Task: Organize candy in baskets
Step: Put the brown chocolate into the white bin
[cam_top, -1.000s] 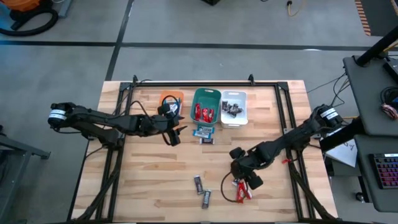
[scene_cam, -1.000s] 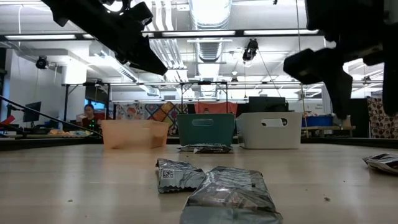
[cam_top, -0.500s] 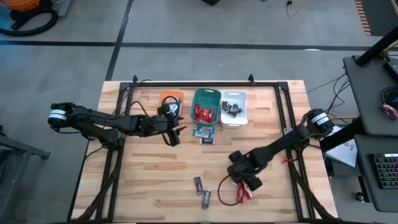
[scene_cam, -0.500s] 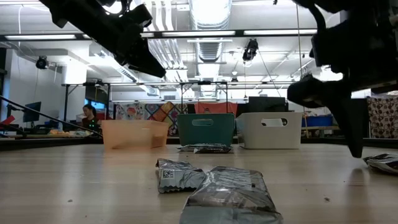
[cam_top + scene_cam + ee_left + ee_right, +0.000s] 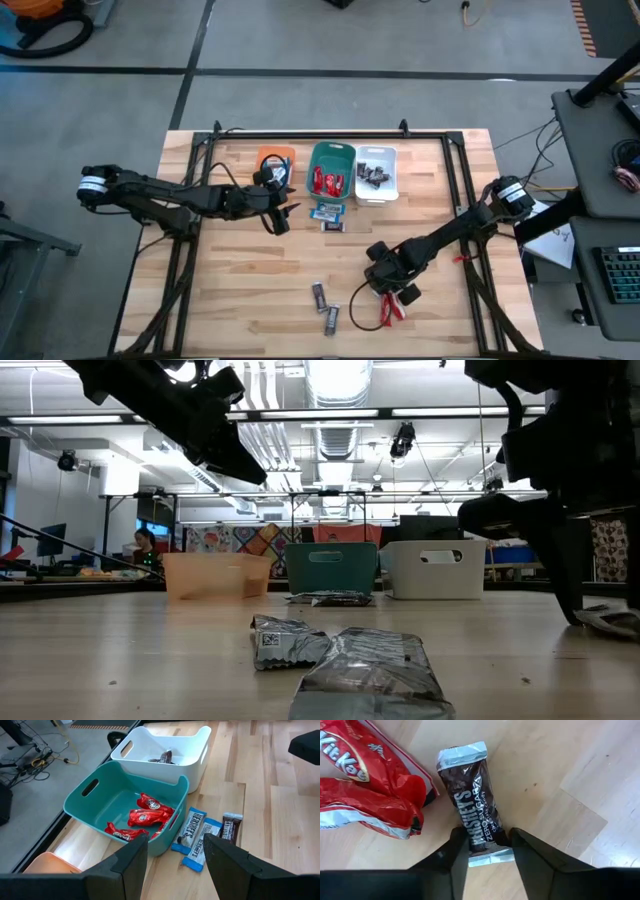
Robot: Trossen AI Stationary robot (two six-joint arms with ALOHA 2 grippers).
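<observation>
Three baskets stand in a row at the far edge: orange [image 5: 272, 158], teal [image 5: 331, 170] holding red candy [image 5: 150, 815], and white [image 5: 376, 172] holding dark candy. My right gripper [image 5: 386, 286] is low at the near right. It is closing on a dark candy bar [image 5: 472, 800] that lies flat beside red candy [image 5: 365, 795]. My left gripper [image 5: 175, 865] hangs open in the air near the baskets, above blue-and-white bars [image 5: 192, 835] and a dark bar [image 5: 231, 826] lying on the table. My right gripper has the dark candy bar between its two fingers [image 5: 457, 847], one on each long side near the silver-crimped end [image 5: 487, 856] that is closest to the gripper. The fingers come from above, pointing steeply down, and lie across the bar. The bar lies flat on the table.
Two more dark bars [image 5: 319, 295] [image 5: 331, 319] lie near the front edge, left of my right gripper. Red candy [image 5: 392, 306] lies under and beside that gripper. Bare wood spreads across the table's near left and middle.
My right gripper has sunk toward the table beside the red candy, tipping a little steeper, and has stood low there for the last half second. The left arm has kept still.
</observation>
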